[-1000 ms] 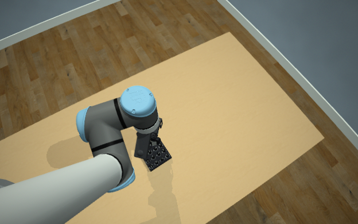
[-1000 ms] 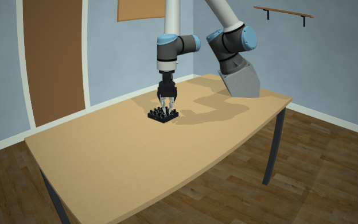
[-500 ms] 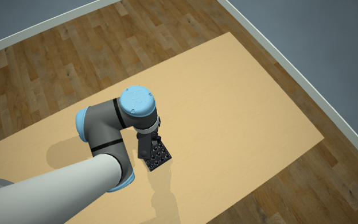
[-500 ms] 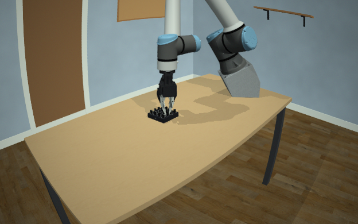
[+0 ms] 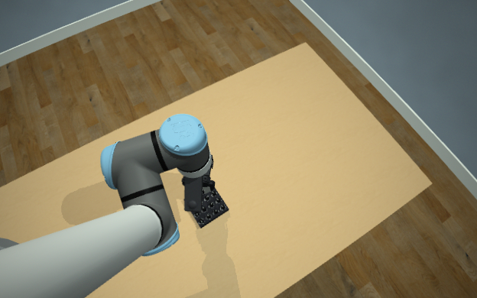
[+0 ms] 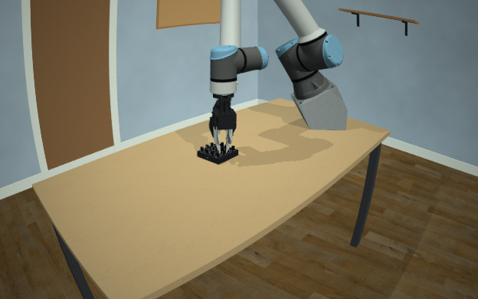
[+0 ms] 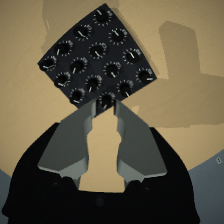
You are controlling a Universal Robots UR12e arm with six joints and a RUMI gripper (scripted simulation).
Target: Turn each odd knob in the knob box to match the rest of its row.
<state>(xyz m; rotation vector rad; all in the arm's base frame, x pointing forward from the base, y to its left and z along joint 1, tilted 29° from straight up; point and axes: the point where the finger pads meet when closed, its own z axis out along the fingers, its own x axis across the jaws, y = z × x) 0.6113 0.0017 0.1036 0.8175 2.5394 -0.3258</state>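
Observation:
The black knob box (image 5: 202,225) (image 6: 208,156) (image 7: 100,34) lies on the table with several black knobs in a grid. My gripper (image 6: 223,151) (image 7: 106,100) points down at it. Its fingertips stand narrowly apart, either side of a near-edge knob (image 7: 106,100), with a small gap visible in the wrist view. That knob's white line is hard to read. The right corner knob (image 7: 144,76) points right, while the other three knobs along that side point up-left. The left finger hides the box's bottom corner and the knob there.
Other knobs stand close around the fingertips. The table (image 5: 299,134) (image 6: 158,215) extends around the box. The arm's grey base block (image 6: 324,111) stands at the back right in the exterior view. Shadows of the arm fall beside the box.

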